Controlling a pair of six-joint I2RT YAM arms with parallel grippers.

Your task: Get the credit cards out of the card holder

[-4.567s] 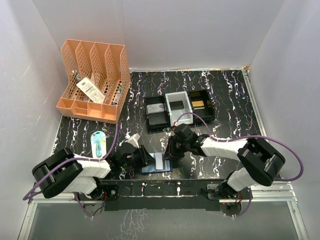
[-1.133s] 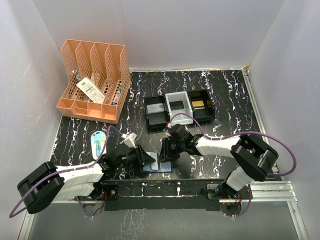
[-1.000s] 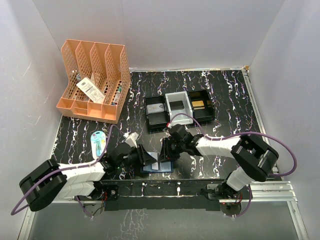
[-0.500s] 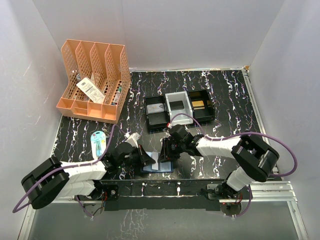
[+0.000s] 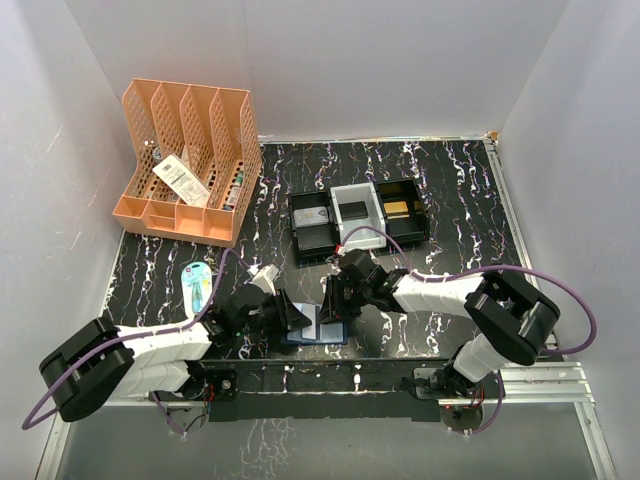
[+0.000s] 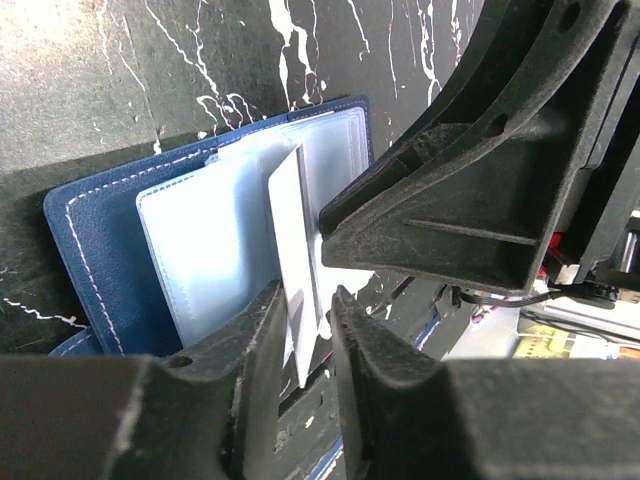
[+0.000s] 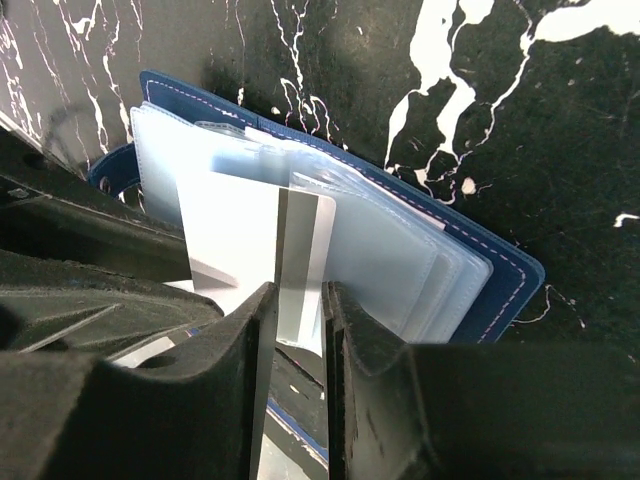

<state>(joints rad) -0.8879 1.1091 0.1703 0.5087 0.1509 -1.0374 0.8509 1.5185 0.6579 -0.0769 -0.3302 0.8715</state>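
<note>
Black marbled table [image 5: 450,190], card holder [image 5: 325,336] lying open at 6 o'clock by the near edge. A white credit card [image 6: 292,240] stands in the left gripper [image 6: 307,300]'s narrow gap. The right gripper [image 7: 298,292] sits at its 3 o'clock, fingers nearly together (can't tell if either actually pinches).

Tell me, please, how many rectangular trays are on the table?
3, in a row: left black plastic tray, middle pale grey tray, right black tray; none seems hidden.

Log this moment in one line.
holder open | card upright between both hands | right hand slightly open | left hand grip unclear
</note>
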